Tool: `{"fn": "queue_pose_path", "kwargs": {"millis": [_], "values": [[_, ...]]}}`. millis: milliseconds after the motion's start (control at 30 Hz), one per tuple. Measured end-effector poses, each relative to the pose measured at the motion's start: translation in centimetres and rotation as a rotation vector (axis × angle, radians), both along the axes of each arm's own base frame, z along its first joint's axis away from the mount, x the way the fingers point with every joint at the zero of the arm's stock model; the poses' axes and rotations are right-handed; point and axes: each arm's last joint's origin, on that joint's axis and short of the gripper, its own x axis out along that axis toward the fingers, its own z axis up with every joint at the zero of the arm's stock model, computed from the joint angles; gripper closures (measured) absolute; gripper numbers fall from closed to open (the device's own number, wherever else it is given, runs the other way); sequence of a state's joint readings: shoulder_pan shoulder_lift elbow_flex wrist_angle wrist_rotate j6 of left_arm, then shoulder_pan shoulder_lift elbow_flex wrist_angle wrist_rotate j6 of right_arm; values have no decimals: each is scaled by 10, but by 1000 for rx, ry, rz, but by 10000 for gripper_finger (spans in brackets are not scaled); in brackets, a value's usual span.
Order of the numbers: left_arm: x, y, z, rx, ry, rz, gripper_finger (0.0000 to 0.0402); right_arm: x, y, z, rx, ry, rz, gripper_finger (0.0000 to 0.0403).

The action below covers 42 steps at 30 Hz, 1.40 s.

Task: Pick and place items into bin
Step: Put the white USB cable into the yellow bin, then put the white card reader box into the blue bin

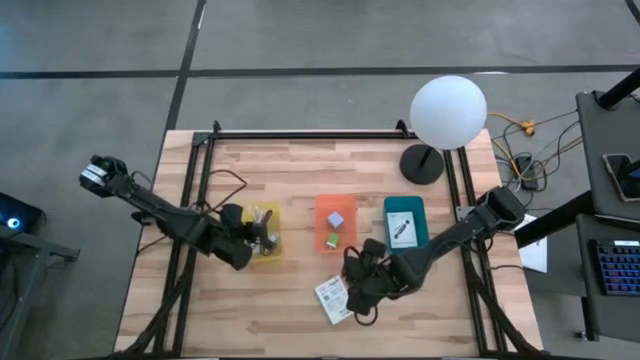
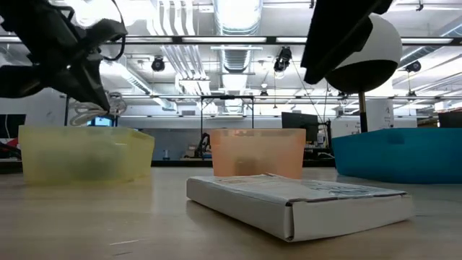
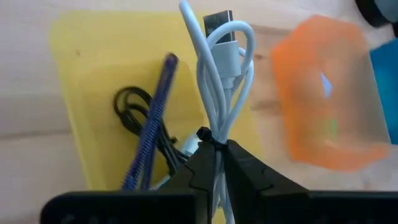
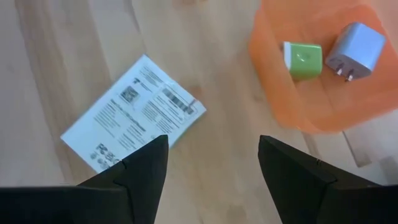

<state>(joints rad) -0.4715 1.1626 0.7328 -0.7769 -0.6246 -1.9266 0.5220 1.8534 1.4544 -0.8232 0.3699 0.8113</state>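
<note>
My left gripper (image 1: 263,228) is shut on a small whitish cable (image 3: 221,74) above the yellow bin (image 1: 268,252). A dark coiled cable (image 3: 134,109) and a blue braided cable (image 3: 152,118) lie in that bin. My right gripper (image 4: 213,149) is open and empty above the table, between a flat white printed packet (image 4: 134,115) and the orange bin (image 4: 323,93). A green charger plug and a lavender charger plug lie in the orange bin. The packet lies flat on the wood (image 1: 333,297). My left gripper pinches the bundled whitish cable between its two fingers, at the dark tie around the bundle (image 3: 205,135). The cable's loops and plug end (image 3: 217,22) stick out past the fingertips. The cable is lifted clear, over the yellow bin (image 2: 86,153).
A teal bin (image 1: 404,222) with a small dark-printed item stands right of the orange bin. A lamp with a white globe (image 1: 447,110) stands at the far right. Bare wood lies along the near edge and the far side.
</note>
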Motion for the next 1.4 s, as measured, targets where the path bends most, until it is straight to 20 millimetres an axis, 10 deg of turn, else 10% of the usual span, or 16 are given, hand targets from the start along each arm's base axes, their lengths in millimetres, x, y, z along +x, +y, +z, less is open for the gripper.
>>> {"fn": "queue_pose_path", "kwargs": {"millis": [400, 567, 767, 1100, 1400], "values": [[3, 6, -2, -53, 80, -62, 251, 4, 3, 2, 30, -51, 2, 170], [17, -17, 31, 43, -50, -419, 224, 2, 5, 2, -4, -35, 69, 170], [38, -62, 52, 310, -210, -1049, 247, -4, 6, -10, -9, 55, 207, 170], [86, -88, -6, 279, -38, -1056, 392, -16, 2, -47, 241, 139, -11, 206], [143, -121, -34, 258, -17, -1043, 400, -14, 2, -66, 300, 36, -114, 300]]}}
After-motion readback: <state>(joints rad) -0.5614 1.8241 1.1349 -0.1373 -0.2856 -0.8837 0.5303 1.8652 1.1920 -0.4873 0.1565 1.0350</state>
